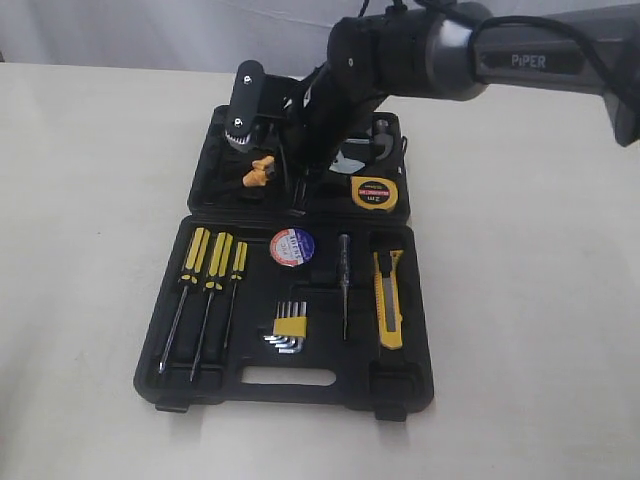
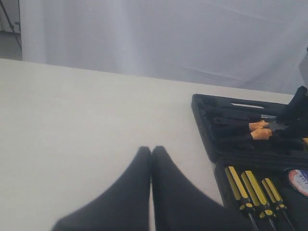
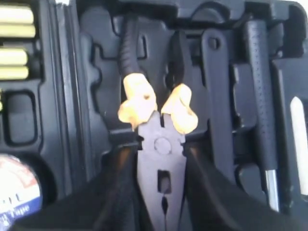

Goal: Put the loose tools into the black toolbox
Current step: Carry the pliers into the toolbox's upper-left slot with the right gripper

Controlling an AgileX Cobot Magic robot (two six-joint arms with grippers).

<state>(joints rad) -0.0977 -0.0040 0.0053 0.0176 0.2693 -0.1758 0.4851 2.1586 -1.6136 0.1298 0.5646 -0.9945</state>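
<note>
Pliers: in the far half of the open toolbox, left part, orange-and-black handles over the moulded recesses. Cannot tell whether they are fully seated. Right fingers are closed against both sides of the pliers' head.

Tape measure: far half, right part. Tape roll: near half, centre. Utility knife: near half, right. Screwdrivers and hex keys: near half, left and centre.

Left fingers: pressed together, holding nothing, over the bare table left of the toolbox.
</note>
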